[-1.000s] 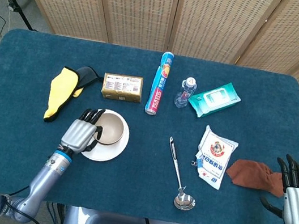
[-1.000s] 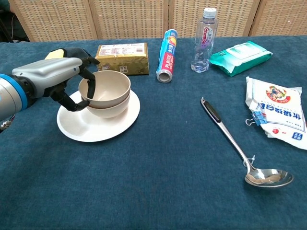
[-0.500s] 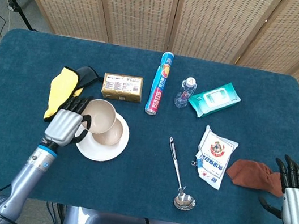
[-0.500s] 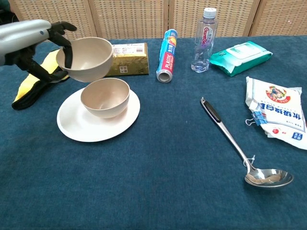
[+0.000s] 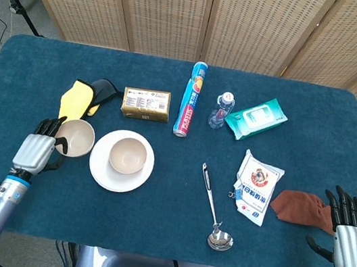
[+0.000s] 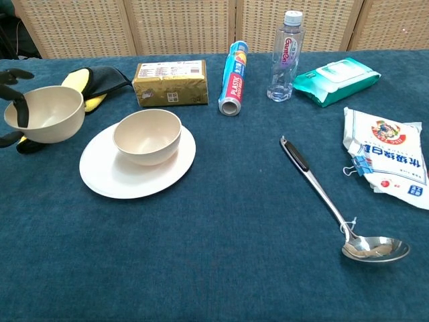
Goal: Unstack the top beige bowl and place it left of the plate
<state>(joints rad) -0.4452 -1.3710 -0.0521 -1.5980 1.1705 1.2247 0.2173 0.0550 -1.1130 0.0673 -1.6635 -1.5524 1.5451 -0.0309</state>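
A beige bowl (image 5: 75, 137) (image 6: 47, 115) is held at its left rim by my left hand (image 5: 40, 147), just left of the white plate (image 5: 100, 170) (image 6: 107, 176); only dark fingertips (image 6: 20, 114) show in the chest view. The bowl is clear of the table. A second beige bowl (image 5: 127, 155) (image 6: 147, 136) stands upright on the plate. My right hand (image 5: 348, 227) hovers at the table's front right edge, fingers spread, holding nothing.
A yellow-and-black glove (image 5: 79, 98) lies just behind the held bowl. A gold box (image 5: 146, 103), foil roll (image 5: 190, 99), bottle (image 5: 220, 110), wipes pack (image 5: 256, 118), bag (image 5: 256, 187), ladle (image 5: 213, 210) and brown cloth (image 5: 302, 208) fill the back and right.
My left hand has carried the top bowl leftward, from above the plate's back left to beside the plate. The other bowl stays on the plate. The right hand barely moved.
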